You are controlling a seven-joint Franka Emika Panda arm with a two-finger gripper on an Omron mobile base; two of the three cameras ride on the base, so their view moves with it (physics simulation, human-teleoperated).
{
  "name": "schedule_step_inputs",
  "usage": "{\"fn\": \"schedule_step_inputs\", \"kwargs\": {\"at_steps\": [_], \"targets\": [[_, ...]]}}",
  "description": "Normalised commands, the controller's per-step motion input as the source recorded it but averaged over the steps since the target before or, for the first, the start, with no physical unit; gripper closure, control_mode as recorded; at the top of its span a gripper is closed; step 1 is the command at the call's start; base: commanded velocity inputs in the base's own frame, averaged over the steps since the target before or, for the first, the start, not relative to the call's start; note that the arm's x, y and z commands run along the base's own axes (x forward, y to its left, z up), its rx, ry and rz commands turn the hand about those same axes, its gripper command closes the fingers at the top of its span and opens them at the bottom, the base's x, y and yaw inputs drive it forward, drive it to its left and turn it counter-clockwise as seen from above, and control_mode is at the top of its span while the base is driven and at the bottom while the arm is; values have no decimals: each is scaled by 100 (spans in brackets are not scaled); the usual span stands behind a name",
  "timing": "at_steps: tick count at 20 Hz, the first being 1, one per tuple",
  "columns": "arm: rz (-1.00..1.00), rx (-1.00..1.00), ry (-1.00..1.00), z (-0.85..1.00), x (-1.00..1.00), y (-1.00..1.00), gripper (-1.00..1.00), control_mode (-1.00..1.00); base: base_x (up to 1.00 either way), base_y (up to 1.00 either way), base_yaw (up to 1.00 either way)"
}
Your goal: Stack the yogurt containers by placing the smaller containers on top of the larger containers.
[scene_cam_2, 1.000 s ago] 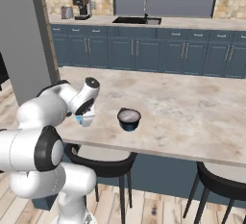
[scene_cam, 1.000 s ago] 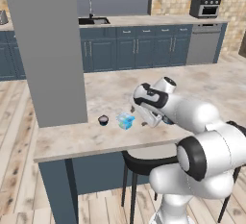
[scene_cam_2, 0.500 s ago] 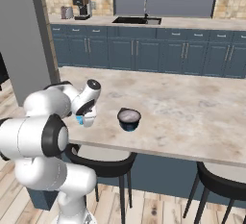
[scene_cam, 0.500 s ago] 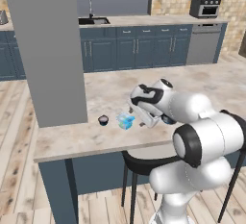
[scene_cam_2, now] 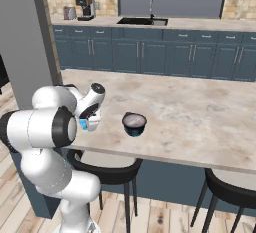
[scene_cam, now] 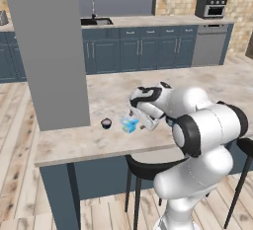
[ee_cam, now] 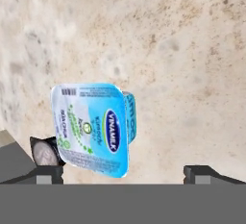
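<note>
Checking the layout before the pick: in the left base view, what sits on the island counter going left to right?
Grey pillar → tiny dark cup → light-blue container → the robot's white arm.

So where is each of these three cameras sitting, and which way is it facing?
Left base view: behind-left, facing the counter; arm at lower right.
Right base view: behind-right, same counter; arm at lower left, large dark cup beside it.
Hand view: on the hand, looking down at the light-blue container; open gripper.
Both base views share the light-blue container.
</note>
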Motion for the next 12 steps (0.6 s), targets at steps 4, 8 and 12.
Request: {"fn": "schedule_step_inputs", "kwargs": {"at_steps": [4, 8, 12], "targets": [[0, 0, 0, -14, 18, 12, -100, -100, 0, 0, 0], [0, 0, 0, -16, 16, 11, -100, -100, 0, 0, 0], [0, 0, 0, -18, 13, 3, -100, -100, 0, 0, 0]]}}
